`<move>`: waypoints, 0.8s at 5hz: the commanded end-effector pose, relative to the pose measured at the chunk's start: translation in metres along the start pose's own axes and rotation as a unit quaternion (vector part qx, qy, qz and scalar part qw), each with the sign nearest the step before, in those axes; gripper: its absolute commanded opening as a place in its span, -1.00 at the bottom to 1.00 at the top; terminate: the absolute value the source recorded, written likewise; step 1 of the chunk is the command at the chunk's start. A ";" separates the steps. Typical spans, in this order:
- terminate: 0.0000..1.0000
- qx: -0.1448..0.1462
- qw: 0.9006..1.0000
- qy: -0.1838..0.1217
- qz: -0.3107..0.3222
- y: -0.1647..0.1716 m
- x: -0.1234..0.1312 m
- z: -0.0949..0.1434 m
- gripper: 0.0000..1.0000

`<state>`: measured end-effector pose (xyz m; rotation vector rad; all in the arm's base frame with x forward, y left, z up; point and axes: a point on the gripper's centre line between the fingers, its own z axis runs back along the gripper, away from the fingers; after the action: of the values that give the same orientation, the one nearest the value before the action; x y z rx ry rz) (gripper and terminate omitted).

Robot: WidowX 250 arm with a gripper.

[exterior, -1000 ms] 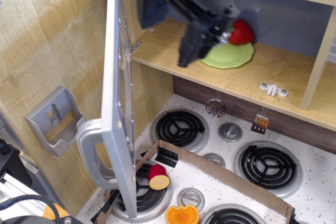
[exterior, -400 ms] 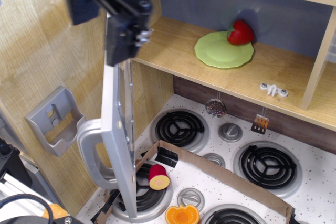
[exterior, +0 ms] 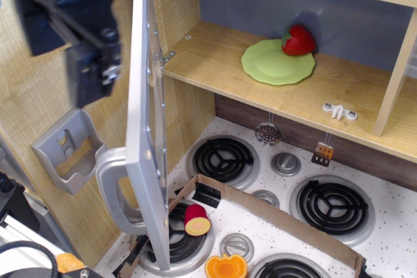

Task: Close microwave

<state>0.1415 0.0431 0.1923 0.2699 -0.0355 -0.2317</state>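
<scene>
Wooden microwave point(exterior: 260, 50) interior: holding a green plate point(exterior: 277, 60) with a red strawberry point(exterior: 299, 40).
Door point(exterior: 144, 115): standing wide open, edge-on.
Gripper point(exterior: 88, 76): hovering left of door; open.
Stovetop point(exterior: 384, 226): lying below.

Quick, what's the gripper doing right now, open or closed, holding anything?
Gripper: blurred, but open; it sits left of the open microwave door, holding nothing visible.
</scene>
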 end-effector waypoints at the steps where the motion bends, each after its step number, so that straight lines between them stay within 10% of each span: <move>1: -1.00 -0.013 0.999 -0.028 0.024 -0.004 -0.016 -0.026 1.00; 4: -1.00 -0.046 0.995 -0.091 -0.001 -0.003 0.024 -0.067 1.00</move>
<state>0.1664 0.0515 0.1192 0.1406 -0.1900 -0.2622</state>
